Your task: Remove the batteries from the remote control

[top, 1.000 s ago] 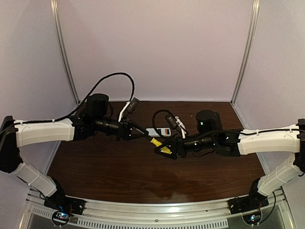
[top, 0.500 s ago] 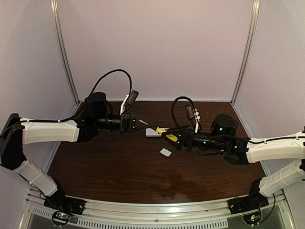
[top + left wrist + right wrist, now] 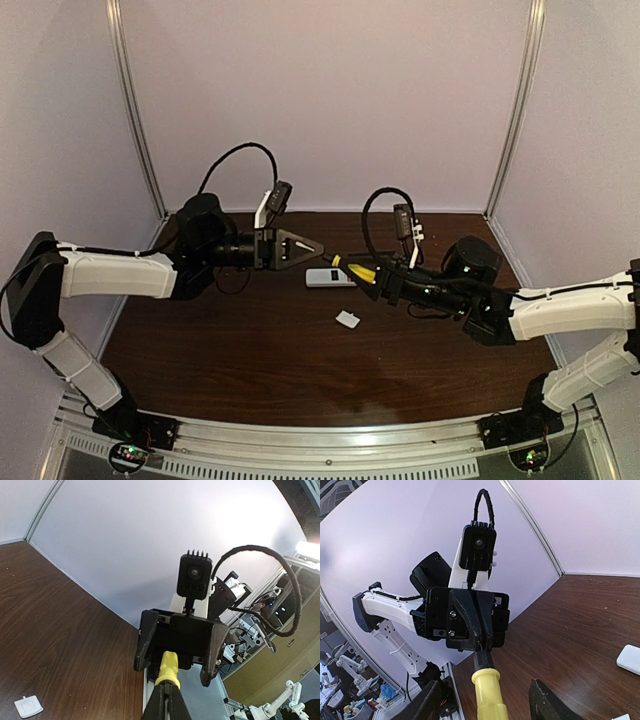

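Note:
The remote control (image 3: pixel 330 278), a small white slab, lies flat on the dark table, and its corner also shows in the right wrist view (image 3: pixel 630 659). No batteries are visible in any view. Above the remote, my left gripper (image 3: pixel 316 250) (image 3: pixel 167 690) is shut on the dark shaft of a yellow-handled screwdriver (image 3: pixel 360 268) (image 3: pixel 168 666) (image 3: pixel 487 695). My right gripper (image 3: pixel 362 272) (image 3: pixel 486 684) faces it, open. Its fingers (image 3: pixel 546 700) stand on either side of the yellow handle with a gap on both sides.
A small white square lid piece (image 3: pixel 348 319) (image 3: pixel 28 706) lies on the table in front of the remote. Cables loop above both wrists. Pale walls and metal posts close in the back and sides of the table (image 3: pixel 250 360).
Both grippers have risen off the table with the screwdriver spanning them. The right arm has drawn back to the right. The white lid piece, hidden a second ago, now lies uncovered.

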Tool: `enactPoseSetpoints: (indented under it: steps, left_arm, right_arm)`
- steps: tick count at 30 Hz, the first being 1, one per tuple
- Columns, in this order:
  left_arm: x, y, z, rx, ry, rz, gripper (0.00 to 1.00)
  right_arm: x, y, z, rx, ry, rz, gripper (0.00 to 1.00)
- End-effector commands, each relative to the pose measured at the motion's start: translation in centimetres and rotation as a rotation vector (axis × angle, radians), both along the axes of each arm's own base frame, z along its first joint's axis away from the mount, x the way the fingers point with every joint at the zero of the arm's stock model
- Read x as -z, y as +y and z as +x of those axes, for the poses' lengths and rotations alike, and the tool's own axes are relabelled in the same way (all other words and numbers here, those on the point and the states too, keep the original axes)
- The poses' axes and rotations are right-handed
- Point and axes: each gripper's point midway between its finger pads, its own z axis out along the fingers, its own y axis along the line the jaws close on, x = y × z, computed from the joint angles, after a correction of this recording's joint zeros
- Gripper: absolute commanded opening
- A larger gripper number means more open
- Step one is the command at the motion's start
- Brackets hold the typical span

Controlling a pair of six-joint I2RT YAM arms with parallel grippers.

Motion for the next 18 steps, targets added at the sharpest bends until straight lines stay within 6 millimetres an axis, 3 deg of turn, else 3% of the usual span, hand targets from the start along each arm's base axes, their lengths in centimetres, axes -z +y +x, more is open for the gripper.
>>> enactPoseSetpoints:
  steps: [1, 8, 14, 18]
  left_arm:
    - [-2.0, 0.0, -0.6, 0.038, -0.039, -0.067, 0.00]
    - [-1.9, 0.0, -0.5, 0.038, -0.040, -0.066, 0.00]
    - [-2.3, 0.0, -0.6, 0.043, -0.047, -0.079, 0.00]
    - [-2.4, 0.1, -0.7, 0.046, -0.046, -0.080, 0.00]
  right_arm:
    - [-2.0, 0.2, 0.2, -0.002, -0.033, 0.041, 0.56]
    - [-1.9, 0.2, 0.3, 0.002, -0.034, 0.020, 0.43]
    - [-1.0, 0.6, 0.5, -0.003, -0.013, -0.016, 0.56]
    - [-0.7, 0.5, 0.7, 0.010, -0.001, -0.024, 0.53]
